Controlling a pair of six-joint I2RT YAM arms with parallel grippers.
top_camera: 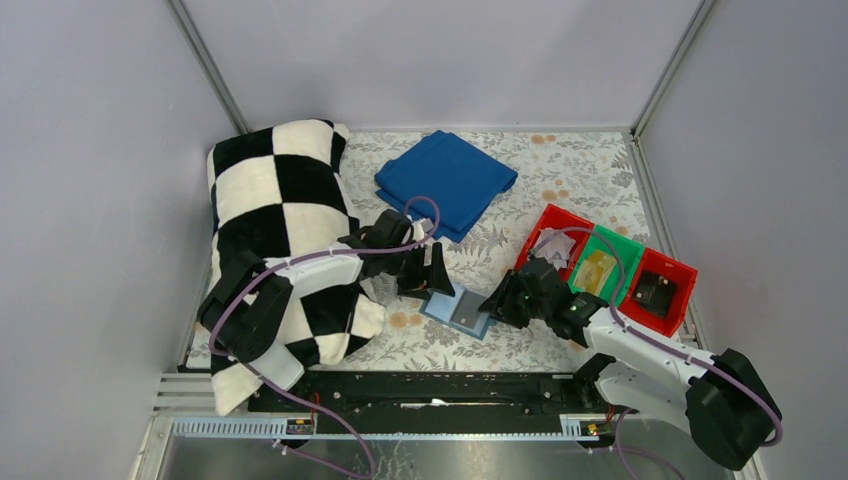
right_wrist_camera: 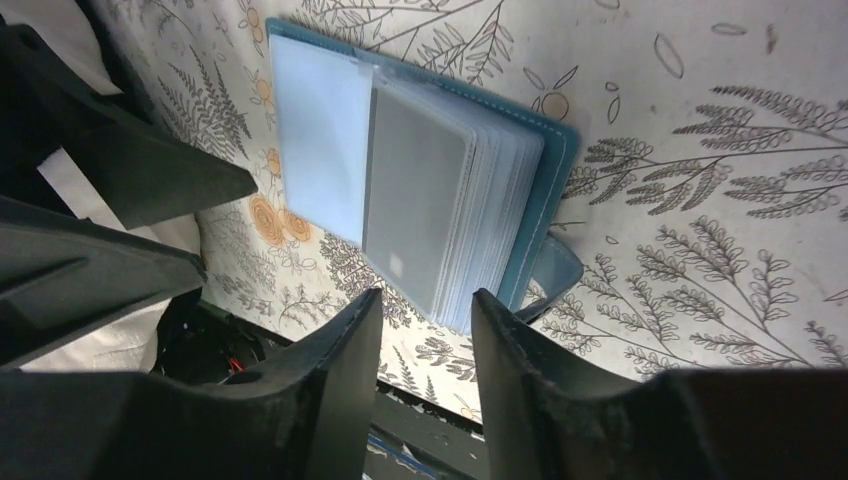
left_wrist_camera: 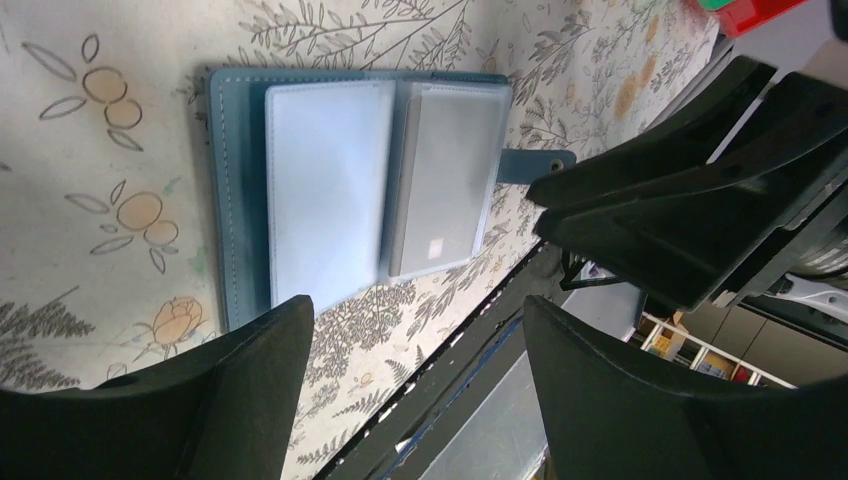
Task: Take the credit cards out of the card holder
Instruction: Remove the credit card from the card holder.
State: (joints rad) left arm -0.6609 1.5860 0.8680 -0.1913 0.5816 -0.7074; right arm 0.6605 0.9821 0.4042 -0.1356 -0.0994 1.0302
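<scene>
The teal card holder [top_camera: 441,305] lies open and flat on the flowered table, with its clear sleeves facing up. A grey credit card [left_wrist_camera: 445,180] sits in the top sleeve of the thicker stack [right_wrist_camera: 415,200]. Open wide, my left gripper [top_camera: 432,272] hovers at the holder's left edge with nothing between its fingers [left_wrist_camera: 415,305]. From the right, my right gripper [top_camera: 497,300] comes in with its jaws partly apart. The sleeve stack's near corner sits just at that gap [right_wrist_camera: 427,297] and nothing is gripped. A crumpled whitish item [top_camera: 553,245] and a yellowish packet [top_camera: 598,270] lie in the bins.
A row of red and green bins [top_camera: 640,262] stands at the right, its last bin holding a dark object [top_camera: 655,290]. At the back lies a folded deep-blue cloth [top_camera: 447,180], and a black-and-white checkered cushion [top_camera: 280,215] fills the left side. The black front rail [top_camera: 430,390] borders the table.
</scene>
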